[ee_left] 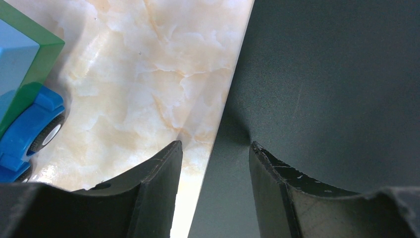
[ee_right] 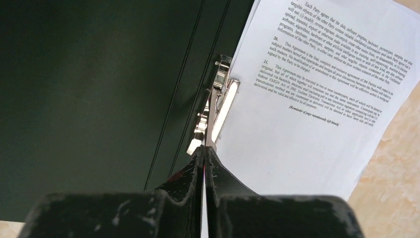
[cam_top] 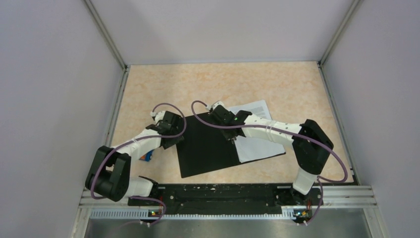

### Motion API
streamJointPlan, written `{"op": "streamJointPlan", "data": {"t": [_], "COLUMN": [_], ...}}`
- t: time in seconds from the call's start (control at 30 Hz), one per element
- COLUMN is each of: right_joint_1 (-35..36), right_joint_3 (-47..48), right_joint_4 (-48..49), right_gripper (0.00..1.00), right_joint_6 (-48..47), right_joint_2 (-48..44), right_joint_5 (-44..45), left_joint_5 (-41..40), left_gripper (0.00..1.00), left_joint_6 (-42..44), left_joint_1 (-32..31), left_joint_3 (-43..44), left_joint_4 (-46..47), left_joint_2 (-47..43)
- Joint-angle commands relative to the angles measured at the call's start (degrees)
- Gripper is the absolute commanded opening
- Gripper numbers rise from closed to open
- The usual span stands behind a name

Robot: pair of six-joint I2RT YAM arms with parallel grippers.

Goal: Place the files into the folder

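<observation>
At the middle of the bench, the folder lay open, black inside up. Files rested on its right half, far corner poking past the edge. Right pincer was closed tight, tips at the raised lever of the metal spine clip; grip on it unclear. Left pincer stood partly spread, holding nothing, straddling the folder's left edge. Blue toy vehicle sat near it.

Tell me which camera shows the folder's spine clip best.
Right wrist: the spine clip sits centre frame, sharp, its lever between the right gripper's shut jaws. Top external hides it under the right arm. Left wrist shows the folder's black inside, but not the clip.
</observation>
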Motion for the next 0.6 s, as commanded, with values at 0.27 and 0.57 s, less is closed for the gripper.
{"op": "streamJointPlan", "data": {"t": [0.27,0.57], "right_joint_1": [-0.2,-0.7], "right_joint_3": [-9.1,-13.8], "right_joint_4": [1.1,4.1], "right_gripper": [0.00,0.00], "right_joint_6": [2.8,3.9], "right_joint_2": [-5.6,-4.2], "right_joint_5": [-2.1,-3.3], "left_joint_5": [0.9,0.7], "left_gripper": [0.57,0.57], "left_joint_6": [-1.5,-1.4], "left_joint_1": [0.1,0.1], "left_joint_3": [-1.1,-0.4], "left_joint_4": [-1.1,-1.5], "left_joint_2": [4.3,5.0]}}
